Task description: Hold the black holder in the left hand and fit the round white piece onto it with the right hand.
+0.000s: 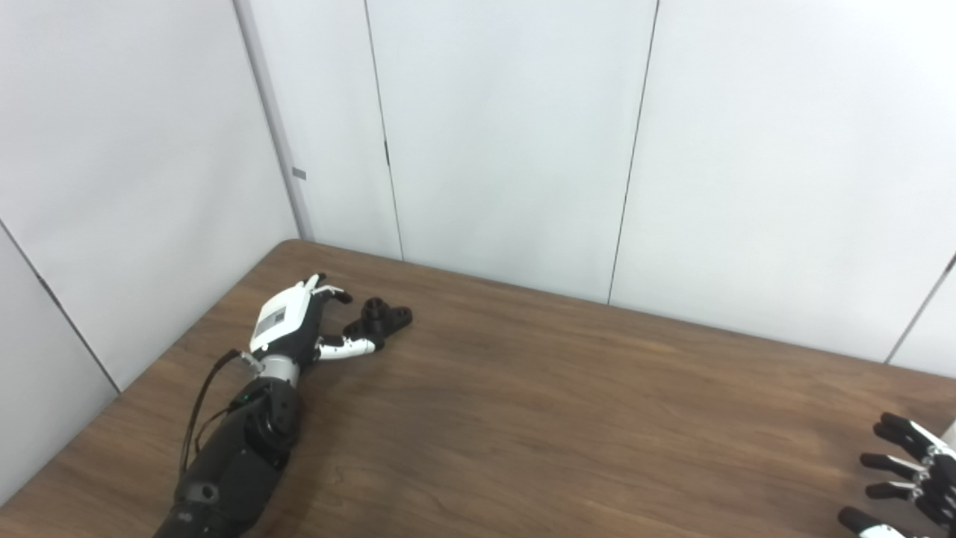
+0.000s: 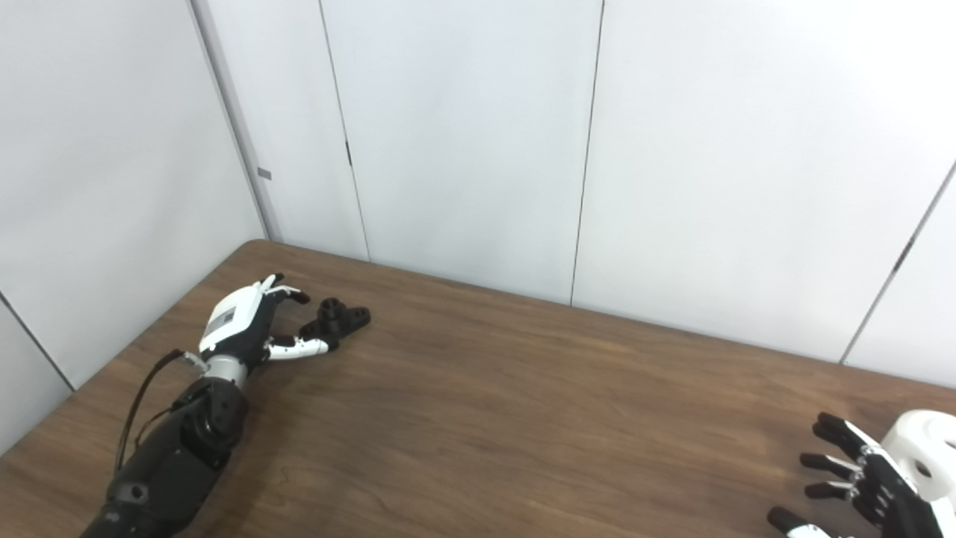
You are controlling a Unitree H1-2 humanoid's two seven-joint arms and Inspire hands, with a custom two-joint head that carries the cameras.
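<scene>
Black holder (image 1: 379, 317) beside left hand (image 1: 299, 321), far corner

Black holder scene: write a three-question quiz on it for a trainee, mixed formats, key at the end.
1. True or false: the left hand has lifted the black holder off the table.
2. Multiple choice: the round white piece lies (A) at the table's far left corner, (B) at the right edge beside the right hand, (C) on the holder.
3. Fill in: the right hand's fingers are spread and it holds ____.

Key:
1. False; the holder rests on the table, the open hand's thumb against it.
2. B.
3. Nothing.
</scene>
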